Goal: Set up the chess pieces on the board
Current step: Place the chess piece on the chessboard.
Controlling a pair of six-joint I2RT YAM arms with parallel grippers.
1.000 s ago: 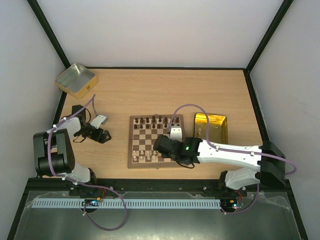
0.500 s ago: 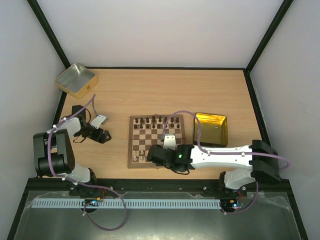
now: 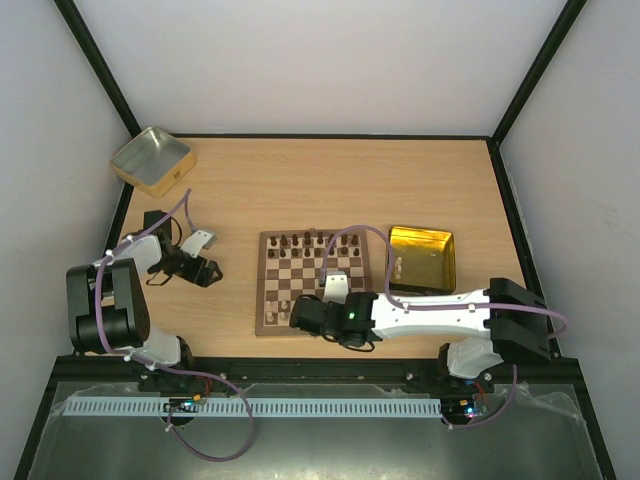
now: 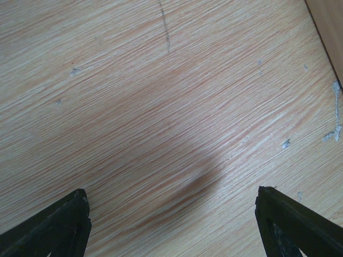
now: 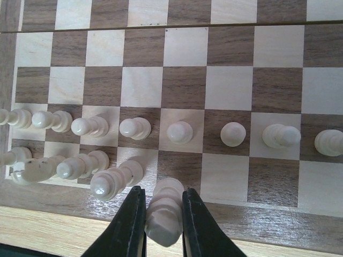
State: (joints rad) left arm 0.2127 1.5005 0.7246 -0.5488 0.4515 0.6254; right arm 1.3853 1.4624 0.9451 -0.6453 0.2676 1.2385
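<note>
The chessboard point(image 3: 313, 283) lies mid-table, with dark chessmen along its far rows and cream-white pieces along its near rows. In the right wrist view the board point(image 5: 230, 85) shows a row of cream pawns point(image 5: 179, 131) and several back-row pieces point(image 5: 110, 180) at the left. My right gripper point(image 5: 162, 214) is shut on a cream-white chess piece point(image 5: 165, 214) and holds it over the near row's dark square by the board's near edge; it also shows in the top view point(image 3: 302, 318). My left gripper point(image 3: 205, 270) is open and empty over bare table left of the board.
A gold tin point(image 3: 422, 258) stands right of the board. A second tin point(image 3: 152, 160) stands at the far left corner. The left wrist view shows bare wood table point(image 4: 161, 107). Black frame rails edge the table.
My right gripper has moved left and toward the board's near edge, carrying the cream piece. The left arm has not moved.
</note>
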